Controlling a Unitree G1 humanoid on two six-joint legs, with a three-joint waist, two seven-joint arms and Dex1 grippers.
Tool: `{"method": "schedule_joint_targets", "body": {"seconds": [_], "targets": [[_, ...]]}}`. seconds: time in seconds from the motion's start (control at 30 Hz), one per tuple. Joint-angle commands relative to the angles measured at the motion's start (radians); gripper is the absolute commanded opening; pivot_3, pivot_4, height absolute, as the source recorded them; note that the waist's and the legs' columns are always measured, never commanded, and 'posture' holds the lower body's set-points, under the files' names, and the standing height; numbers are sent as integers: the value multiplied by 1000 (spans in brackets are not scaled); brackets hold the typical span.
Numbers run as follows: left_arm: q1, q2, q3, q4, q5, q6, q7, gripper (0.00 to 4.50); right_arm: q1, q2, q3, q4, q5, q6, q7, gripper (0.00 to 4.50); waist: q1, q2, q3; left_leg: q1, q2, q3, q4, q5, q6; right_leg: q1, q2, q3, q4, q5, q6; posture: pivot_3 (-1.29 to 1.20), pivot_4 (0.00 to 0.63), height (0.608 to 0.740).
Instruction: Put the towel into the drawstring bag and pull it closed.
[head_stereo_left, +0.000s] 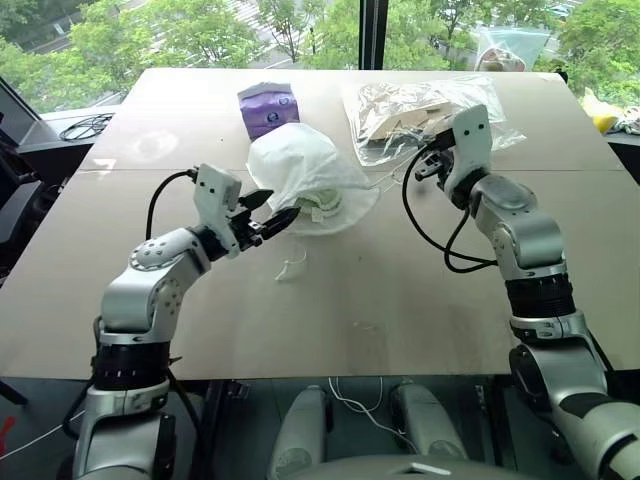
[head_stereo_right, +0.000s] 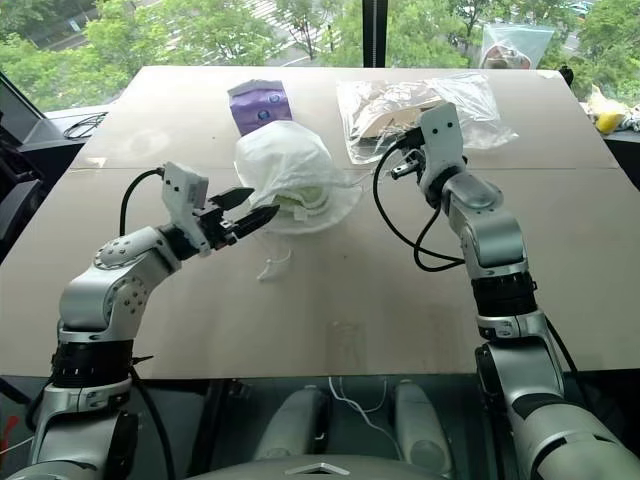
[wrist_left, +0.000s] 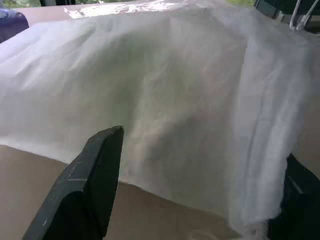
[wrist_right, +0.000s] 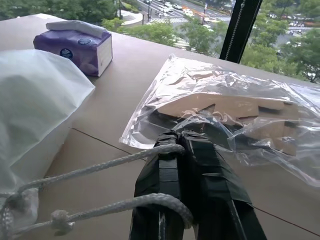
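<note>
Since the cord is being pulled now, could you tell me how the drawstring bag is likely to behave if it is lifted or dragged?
The drawstring bag looks thin and slumped, so it would probably sag rather than keep its shape. With the towel inside it likely stays light. The cord, caught by the shut right end effector, may gather the mouth and drag the bag along.

On the table, the towel sits inside the drawstring bag; the tissue pack lies just behind it, the plastic bag to its right.
</note>
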Motion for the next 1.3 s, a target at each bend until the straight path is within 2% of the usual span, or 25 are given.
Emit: {"method": "schedule_joint_targets", "body": {"seconds": [0.03, 0.13, 0.3, 0.4, 0.53, 0.73, 0.93, 1.13, 1.3], "targets": [[41, 59, 37, -62, -36, 22, -67, 3535, -47, 12, -30, -51, 12, 20, -23, 0, -1, 0, 0, 0, 0, 0, 0, 0, 0, 0, 0, 0, 0, 0, 0, 0, 150, 740], [42, 64, 68, -53, -62, 38, -65, 3535, -60, 17, -30, -47, 12, 26, -24, 0, 0, 0, 0, 0, 0, 0, 0, 0, 0, 0, 0, 0, 0, 0, 0, 0, 150, 740], [29, 21, 146, -65, -188, 121, -40, 3535, -73, 24, -31, -37, 8, 26, -24, 0, 0, 0, 0, 0, 0, 0, 0, 0, 0, 0, 0, 0, 0, 0, 0, 0, 150, 740], [80, 45, 136, -87, -199, 153, -62, 3535, -76, 30, -30, -37, 7, 25, -27, 0, -3, 0, 0, 0, 0, 0, 0, 0, 0, 0, 0, 0, 0, 0, 0, 0, 150, 740], [175, 63, 162, -28, -200, 162, -90, 3535, -71, 44, -25, -41, 8, 31, -34, 0, -13, 0, 0, 1, 1, 0, -1, 0, 0, 0, 0, 0, 0, 0, 0, 0, 150, 740], [204, 54, 70, -43, -114, 85, -101, 3535, -55, 63, -20, -50, 9, 42, -35, 0, -11, 0, 0, 1, 1, 0, 0, 0, 0, 0, 0, 0, 1, 0, 0, 0, 150, 740], [119, -6, -60, 53, 40, -28, -51, 3535, -67, 65, -20, -33, 6, 38, -28, 0, -1, 0, 0, 1, 1, 0, -1, 0, 0, 0, 0, 0, 1, 0, 0, 0, 150, 740], [62, -69, -68, 141, 108, -85, 17, 3535, -71, 68, -19, -36, 4, 39, -30, 0, -3, 0, 0, 1, 0, 1, -1, 0, 0, 0, 0, 0, 0, 0, 0, 0, 150, 740], [90, -33, -84, 139, 128, -108, -43, 3535, -63, 68, -24, -52, 7, 47, -36, 0, -3, 0, 0, 1, 1, 1, -1, 0, 0, 0, 0, 0, 1, 0, 0, 0, 150, 740]]}}
